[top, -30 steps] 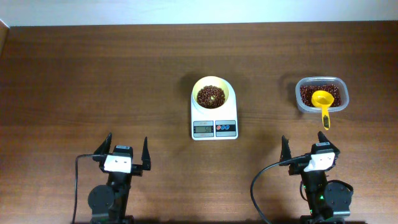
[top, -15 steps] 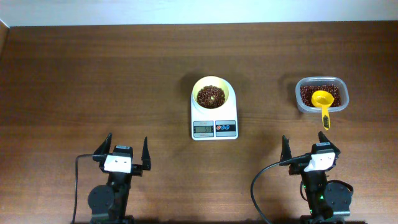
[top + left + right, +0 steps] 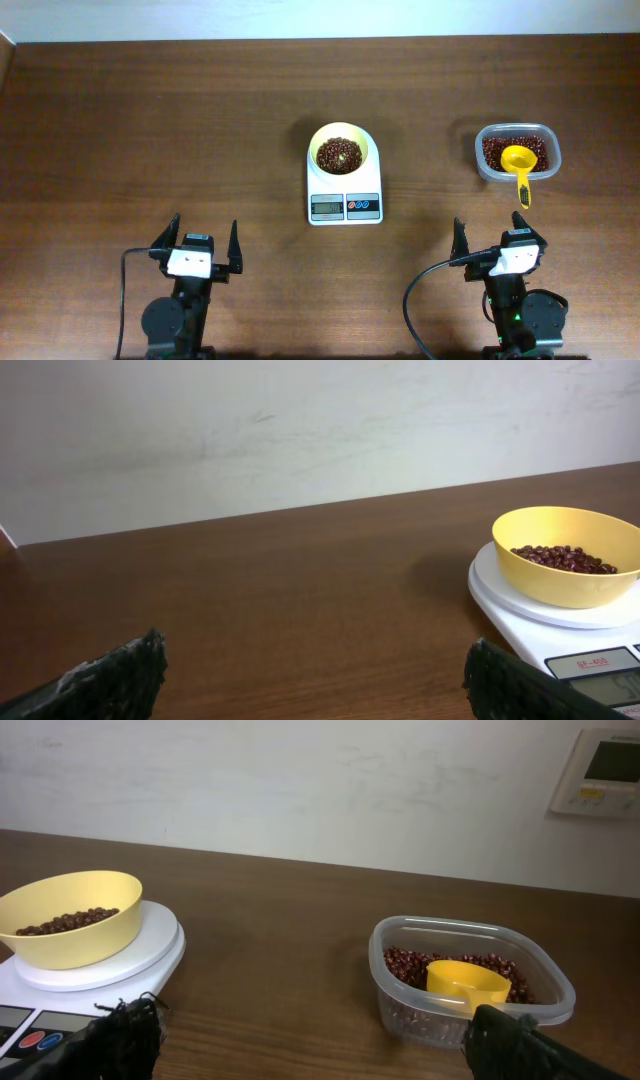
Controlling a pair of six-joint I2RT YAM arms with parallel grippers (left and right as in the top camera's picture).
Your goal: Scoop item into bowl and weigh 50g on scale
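Beans (image 3: 339,155) in bowl (image 3: 318,145) on scale (image 3: 345,193), 12 o'clock; left gripper (image 3: 205,225), right gripper (image 3: 496,234) splayed, empty; risks overshooting 50g via heaped scoop (image 3: 518,160).

Both arms are mostly black. The left gripper (image 3: 204,230) and the right gripper (image 3: 497,232) each have two thin, pointed black fingers. In the wrist views the fingers (image 3: 118,672) show a rough, grainy black surface with pale specks along the edges. Each wrist carries a small white block (image 3: 187,262) with dark markings. Each arm has a round black joint housing (image 3: 160,318) near its base. A thin black cable (image 3: 413,300) loops out from each arm.
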